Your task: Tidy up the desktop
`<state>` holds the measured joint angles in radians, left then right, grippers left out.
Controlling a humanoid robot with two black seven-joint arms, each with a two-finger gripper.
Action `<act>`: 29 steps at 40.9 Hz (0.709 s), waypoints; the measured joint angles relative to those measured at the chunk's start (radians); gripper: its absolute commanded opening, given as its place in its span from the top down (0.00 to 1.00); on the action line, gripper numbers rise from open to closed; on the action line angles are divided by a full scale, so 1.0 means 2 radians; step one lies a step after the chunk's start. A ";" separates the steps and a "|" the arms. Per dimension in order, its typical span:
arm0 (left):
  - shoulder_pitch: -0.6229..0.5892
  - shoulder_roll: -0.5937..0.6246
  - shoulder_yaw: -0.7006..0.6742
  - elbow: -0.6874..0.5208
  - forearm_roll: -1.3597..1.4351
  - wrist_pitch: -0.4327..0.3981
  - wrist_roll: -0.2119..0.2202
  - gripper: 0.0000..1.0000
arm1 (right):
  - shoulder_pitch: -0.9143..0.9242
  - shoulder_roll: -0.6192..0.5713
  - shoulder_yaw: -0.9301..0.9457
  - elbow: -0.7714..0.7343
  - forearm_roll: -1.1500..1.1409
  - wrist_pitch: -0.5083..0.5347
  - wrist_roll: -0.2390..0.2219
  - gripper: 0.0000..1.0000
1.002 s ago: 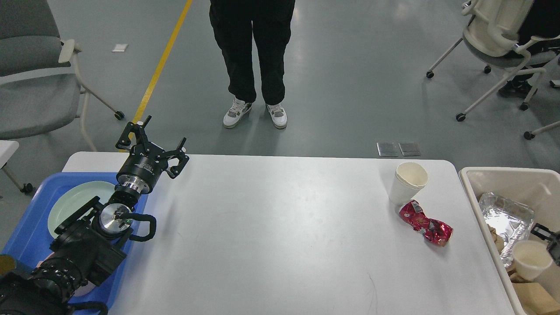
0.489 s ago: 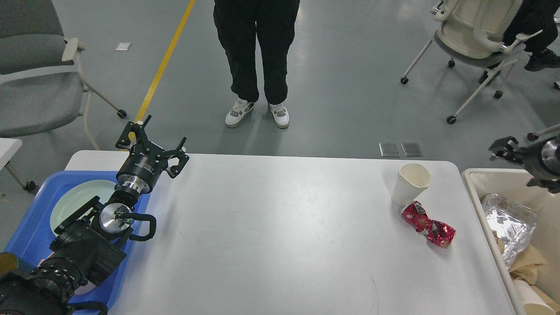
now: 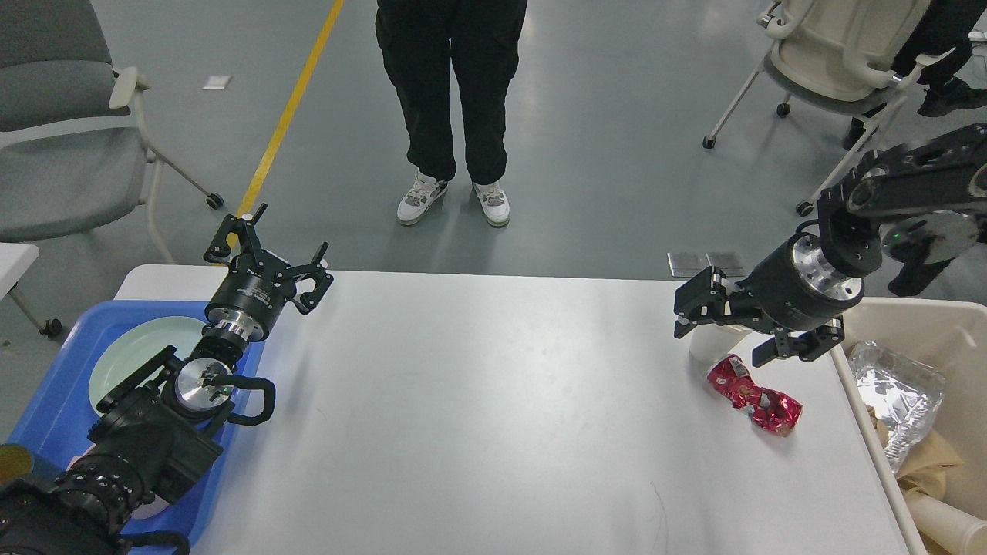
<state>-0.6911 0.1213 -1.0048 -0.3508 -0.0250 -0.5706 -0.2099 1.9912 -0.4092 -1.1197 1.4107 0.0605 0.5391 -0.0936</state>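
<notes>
The white table (image 3: 478, 401) fills the near middle. Toward its far right a paper cup (image 3: 703, 348) stands just beside a crushed red wrapper (image 3: 756, 402). The right gripper (image 3: 721, 327) hangs over the cup, jaws spread wide, holding nothing. The left gripper (image 3: 270, 250) at the far left, above a blue tray (image 3: 54, 401), is also spread and empty

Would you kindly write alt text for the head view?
The open right gripper hovers over a white paper cup beside a crushed red wrapper on the white desktop. The open left gripper hangs above a blue tray.
</notes>
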 measured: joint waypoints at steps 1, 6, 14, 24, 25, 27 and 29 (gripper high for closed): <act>0.000 0.000 0.000 0.000 0.000 0.000 0.000 0.03 | -0.008 0.005 -0.001 -0.014 -0.001 -0.009 0.000 0.00; 0.000 0.000 0.000 0.000 0.000 0.000 0.000 0.03 | -0.040 0.008 -0.002 -0.060 -0.002 -0.024 0.000 0.00; 0.000 0.000 0.000 0.000 0.000 0.000 0.000 0.03 | -0.165 0.011 0.003 -0.220 0.009 -0.065 0.000 0.00; 0.000 0.000 0.000 0.000 0.000 0.000 0.000 0.03 | -0.293 0.033 0.005 -0.325 0.077 -0.154 -0.001 0.00; 0.000 0.000 0.000 0.000 0.000 0.000 0.000 0.03 | -0.300 0.037 0.005 -0.330 0.082 -0.161 -0.001 0.00; 0.000 0.000 0.000 0.000 0.000 0.000 0.000 0.03 | -0.317 0.044 0.005 -0.344 0.093 -0.176 -0.001 0.00; 0.000 0.000 0.000 0.000 0.000 0.000 0.000 0.03 | -0.323 0.046 0.005 -0.351 0.098 -0.182 -0.001 0.00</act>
<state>-0.6912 0.1212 -1.0048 -0.3512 -0.0246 -0.5706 -0.2101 1.3444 -0.3170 -1.1096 0.7089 0.2560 0.1746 -0.0954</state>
